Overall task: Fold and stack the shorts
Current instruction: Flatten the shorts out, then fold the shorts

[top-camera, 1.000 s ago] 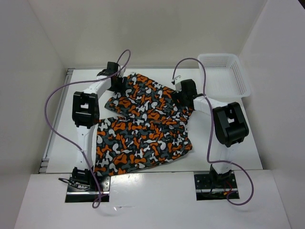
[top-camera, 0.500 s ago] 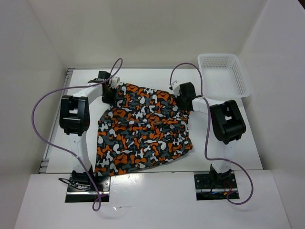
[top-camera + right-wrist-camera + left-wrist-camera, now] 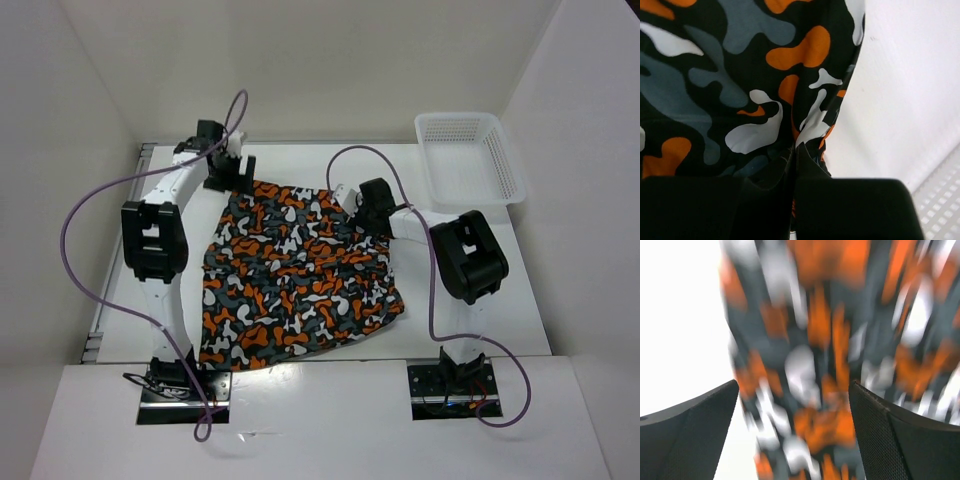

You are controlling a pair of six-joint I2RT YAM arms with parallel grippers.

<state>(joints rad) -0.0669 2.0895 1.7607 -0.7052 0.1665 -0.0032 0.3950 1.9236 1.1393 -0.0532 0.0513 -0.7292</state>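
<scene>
1. The shorts lie spread on the table, left of the basket. They are not folded yet.
2. The right gripper is at the back corner nearer the basket and is pinching a little bit of cloth. That bit could slip out.
3. The left gripper is at the back corner further from the basket, spread wide. A pull from one side could drag the shorts crooked.

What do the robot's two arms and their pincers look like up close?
Both the left arm and the right arm are slim white tubes joined by chunky black blocks. A loose purple cable runs alongside each. The left gripper and the right gripper each have two black fingers; a fine mesh texture shows on the left pair.
</scene>
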